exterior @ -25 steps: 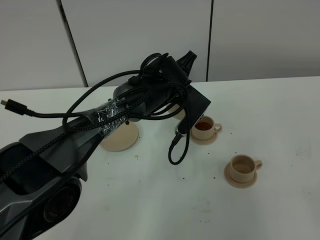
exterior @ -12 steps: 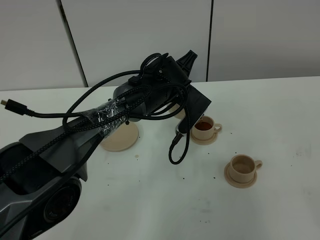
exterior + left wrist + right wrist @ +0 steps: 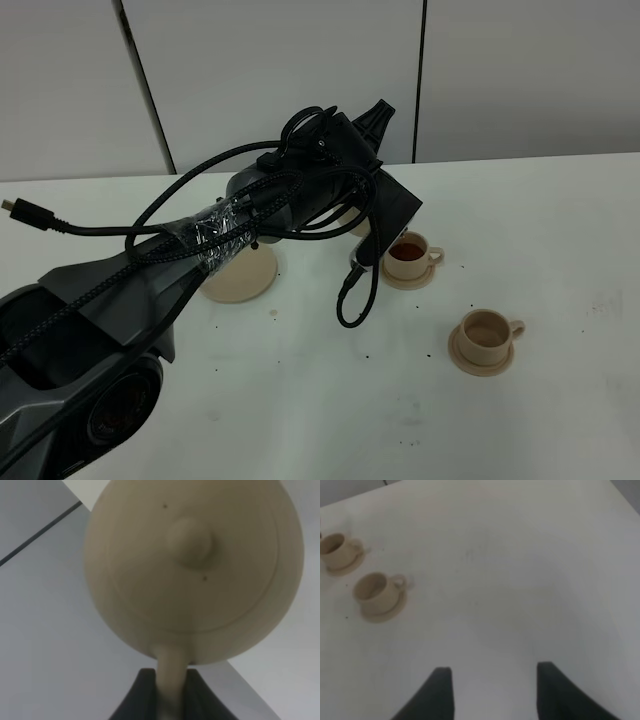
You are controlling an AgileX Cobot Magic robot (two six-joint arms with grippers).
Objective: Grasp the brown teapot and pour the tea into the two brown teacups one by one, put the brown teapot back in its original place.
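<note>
The brown teapot (image 3: pixel 195 565) fills the left wrist view, its lid knob facing the camera. My left gripper (image 3: pixel 171 692) is shut on its loop handle. In the exterior view the left arm (image 3: pixel 300 205) holds the pot tilted just left of the far teacup (image 3: pixel 408 254), which holds dark tea. The arm hides most of the pot. The near teacup (image 3: pixel 486 334) looks empty on its saucer. The wide saucer (image 3: pixel 238 279) lies bare under the arm. My right gripper (image 3: pixel 495 692) is open over bare table; both cups (image 3: pixel 372 587) (image 3: pixel 336 550) show far off in its view.
The white table (image 3: pixel 330 400) has small dark specks and a brown drip near the wide saucer. Black cables (image 3: pixel 355 290) hang from the left wrist close to the far cup. A grey panel wall (image 3: pixel 500 70) stands behind the table.
</note>
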